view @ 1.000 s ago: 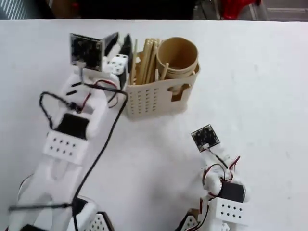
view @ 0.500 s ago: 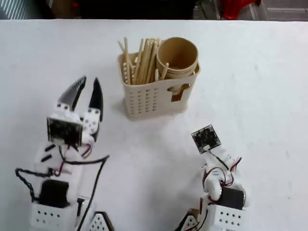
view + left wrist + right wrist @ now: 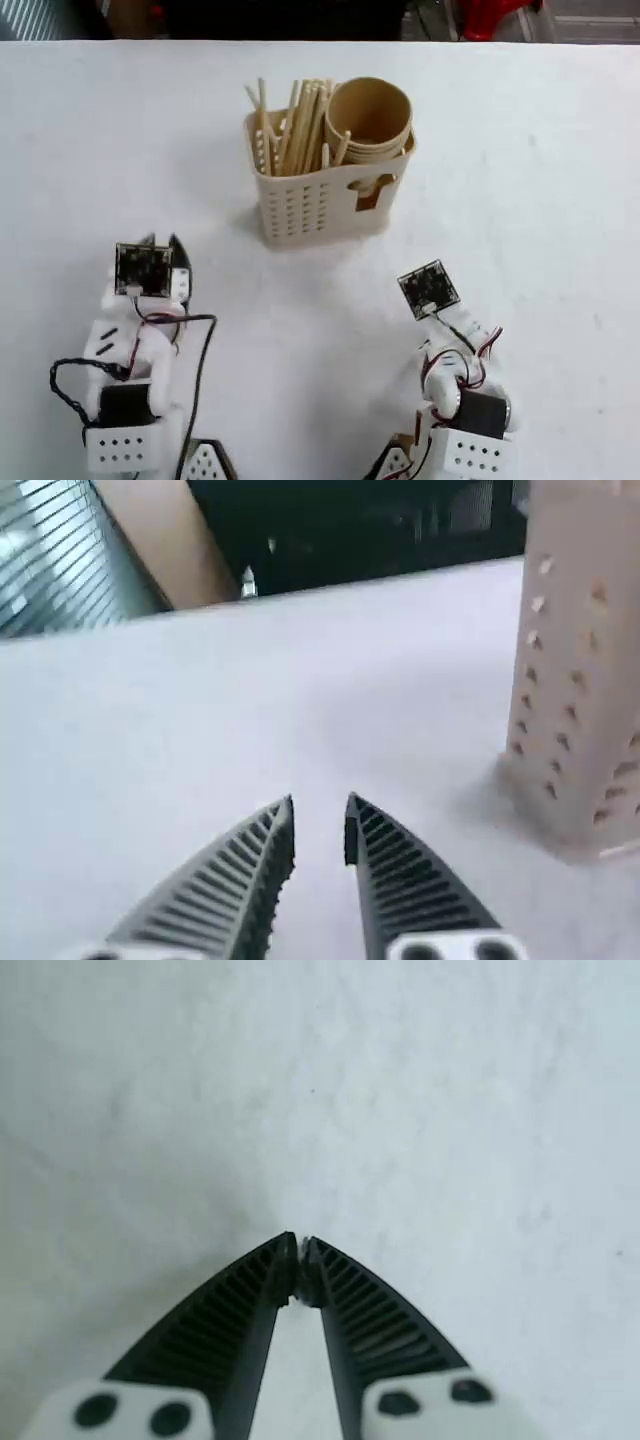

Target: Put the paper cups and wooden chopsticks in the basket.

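Now the left gripper (image 3: 163, 243) sits in the lower left of the high view, folded back over its own base. A second ago it was reaching right up against the left wall of the basket (image 3: 310, 205), and half a second ago it was partway back with its fingers spread wide. In the left wrist view the fingers have since closed to a narrow gap with nothing between them, and the basket wall stands well off at the right edge of that frame.

At upper centre of the high view, the wooden chopsticks (image 3: 295, 125) stand bunched in the left part of the basket. The paper cups (image 3: 368, 120) are nested upright in the right part, their rim above the basket's. No cup or chopstick lies loose on the table (image 3: 540, 180), so I judge the task done and the pull-back a return to rest.

In the lower right, the right arm is tucked in and has not shifted across the three high views. The right gripper (image 3: 298, 1250) has its tips touching, pinched on nothing, over bare tabletop.

For room, white surface runs open on all sides of the basket. The far table edge crosses the top of the high view, just behind the basket. The left and right borders lie beyond the frame
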`<state>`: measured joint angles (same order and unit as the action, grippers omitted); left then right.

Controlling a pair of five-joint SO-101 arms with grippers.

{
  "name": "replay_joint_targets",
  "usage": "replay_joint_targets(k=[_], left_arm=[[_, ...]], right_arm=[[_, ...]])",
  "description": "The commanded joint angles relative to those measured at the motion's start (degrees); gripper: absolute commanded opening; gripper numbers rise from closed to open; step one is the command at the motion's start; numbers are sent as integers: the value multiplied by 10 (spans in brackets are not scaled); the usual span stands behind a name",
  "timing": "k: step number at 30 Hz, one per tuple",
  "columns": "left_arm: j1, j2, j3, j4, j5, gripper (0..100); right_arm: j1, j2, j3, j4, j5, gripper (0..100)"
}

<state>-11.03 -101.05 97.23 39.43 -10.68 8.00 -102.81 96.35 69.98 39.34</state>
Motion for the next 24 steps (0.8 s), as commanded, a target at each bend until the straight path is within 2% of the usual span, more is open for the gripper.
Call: replay_joint_targets(k=[1, 4, 8, 24], left_arm=[[-14, 3, -1, 132, -9, 105], [-15, 3, -1, 233, -9, 104], [-15, 1, -1, 292, -9, 105], [-14, 0, -1, 302, -8, 104]], right_arm=[[7, -3, 5, -9, -1, 18], [7, -3, 5, -9, -1, 18], [7, -3, 5, -9, -1, 18], [7, -3, 5, -9, -1, 18]])
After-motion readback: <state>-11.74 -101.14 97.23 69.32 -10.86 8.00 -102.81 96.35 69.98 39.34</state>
